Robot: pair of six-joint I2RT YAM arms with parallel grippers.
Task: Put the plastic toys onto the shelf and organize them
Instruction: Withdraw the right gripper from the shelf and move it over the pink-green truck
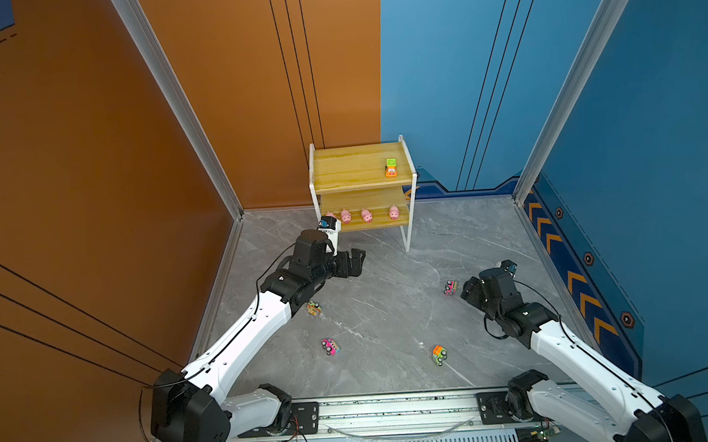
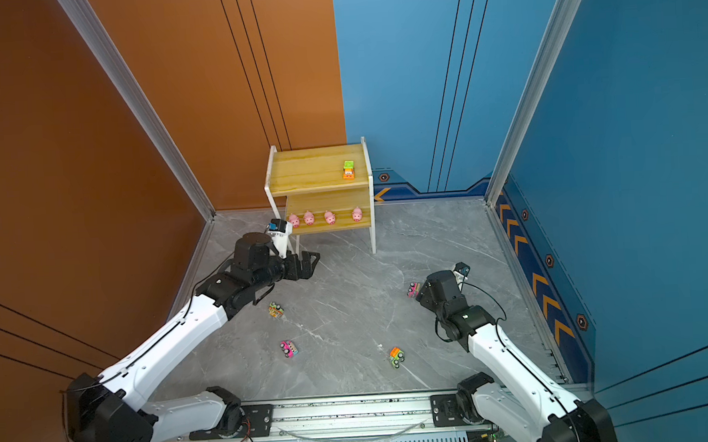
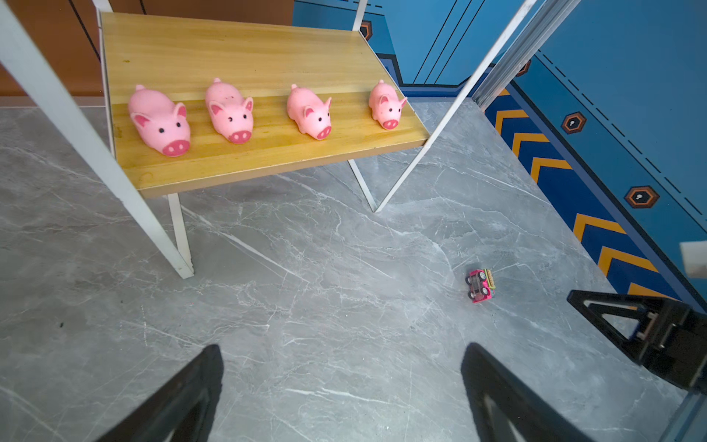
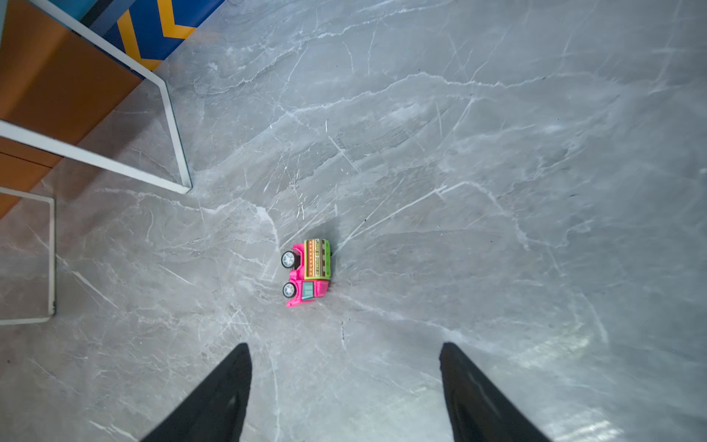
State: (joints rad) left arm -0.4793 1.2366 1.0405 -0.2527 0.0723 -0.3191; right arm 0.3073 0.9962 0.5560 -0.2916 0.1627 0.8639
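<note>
Toys of hard, light plastic are the concern here. In both top views the shelf (image 1: 349,168) stands at the back of the marbled floor (image 1: 390,311), with one green-and-orange vehicle (image 1: 391,168) on its top board and four pink pigs (image 1: 366,216) in a row along the front of its lower board. Four more vehicles (image 1: 330,346) lie scattered on the floor, well apart from the shelf. Among them, the pink vehicle (image 1: 451,286) lies just beside the right gripper (image 1: 468,293), while the left gripper (image 1: 352,263) hovers near the shelf's front left leg. The left wrist view shows the left gripper (image 3: 340,394) spread wide with nothing between its fingers, and the pigs (image 3: 230,113) standing snouts forward on the lower board (image 3: 267,153). The right wrist view shows the right gripper (image 4: 346,390) spread apart and empty above the pink vehicle (image 4: 308,271), which lies tipped on its side with its wheels facing sideways. Such a vehicle is likely stiff, smooth and very light, so it may skid or roll away. A pinch across its flat body sides, clear of the wheels, looks safest. The pigs look softer and rounder.
</note>
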